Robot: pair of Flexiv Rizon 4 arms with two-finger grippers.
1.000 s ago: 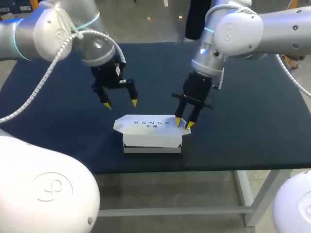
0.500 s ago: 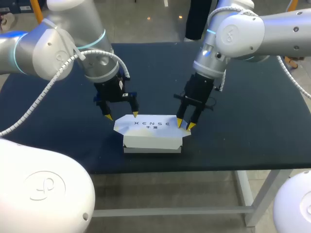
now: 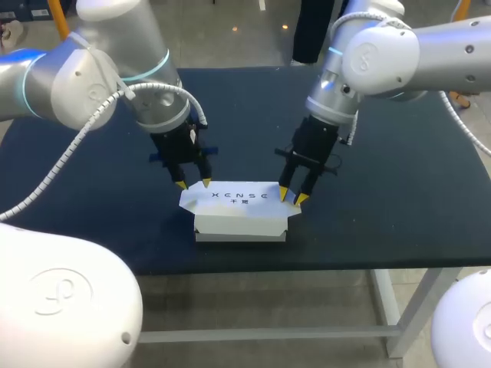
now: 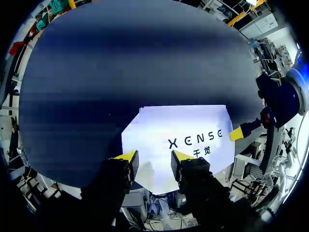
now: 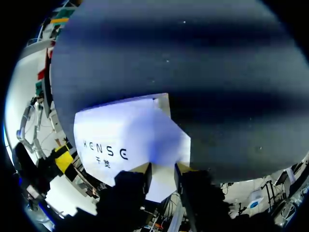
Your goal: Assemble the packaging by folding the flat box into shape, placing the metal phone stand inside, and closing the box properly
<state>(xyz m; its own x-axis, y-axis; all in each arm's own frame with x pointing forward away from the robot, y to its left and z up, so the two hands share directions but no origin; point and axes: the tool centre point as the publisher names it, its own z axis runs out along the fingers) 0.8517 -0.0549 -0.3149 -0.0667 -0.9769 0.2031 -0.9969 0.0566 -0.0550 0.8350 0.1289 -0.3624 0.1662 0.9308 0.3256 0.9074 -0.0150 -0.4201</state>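
The white box (image 3: 242, 211) stands near the table's front edge with its printed lid (image 4: 183, 135) down and small flaps sticking out at both ends. My left gripper (image 3: 193, 184) is at the lid's back left corner, its fingers (image 4: 126, 155) apart, with the white lid showing between them and no grip visible. My right gripper (image 3: 290, 198) rests its tips on the lid's right end. Its fingers (image 5: 140, 170) stand a narrow gap apart with the lid's edge (image 5: 161, 181) showing in the gap. The phone stand is not visible.
The dark blue table (image 3: 399, 192) lies bare around the box on all sides. The box sits close to the front edge (image 3: 345, 267). My right gripper's yellow tip (image 4: 236, 133) shows at the lid's far end in the left wrist view.
My left gripper came down and right from above the table to the lid's back left corner, and its fingers narrowed. The right gripper and the box stayed put.
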